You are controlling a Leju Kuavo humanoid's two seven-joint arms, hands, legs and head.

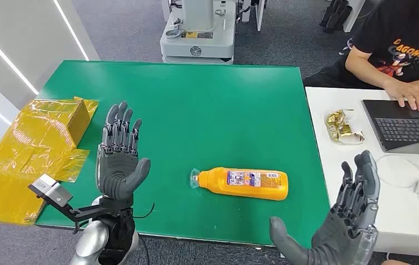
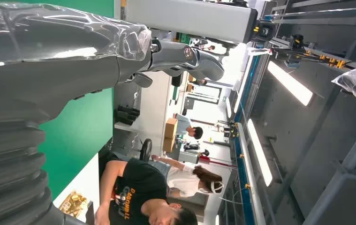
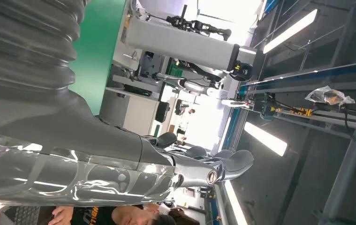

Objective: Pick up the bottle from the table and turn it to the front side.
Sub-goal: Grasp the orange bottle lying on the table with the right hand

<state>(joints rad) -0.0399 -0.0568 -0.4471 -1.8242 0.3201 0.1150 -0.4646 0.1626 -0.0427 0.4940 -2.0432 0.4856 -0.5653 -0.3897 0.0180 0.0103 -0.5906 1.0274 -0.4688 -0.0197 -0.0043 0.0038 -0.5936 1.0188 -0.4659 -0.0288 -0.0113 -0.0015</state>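
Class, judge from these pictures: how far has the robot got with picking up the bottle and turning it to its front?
Nothing looks done: the orange plastic bottle lies on its side on the green table, untouched. Both the left hand and right hand are raised, fingers apart, holding nothing. Reaching, grasping, lifting and turning all remain.

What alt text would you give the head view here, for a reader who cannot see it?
An orange bottle lies on its side on a green table, cap pointing toward the robot's left, untouched between two raised, open hands: the left hand and the right hand. Yellow packaging sits at the table's left edge; a person types on a laptop at the adjoining white table.
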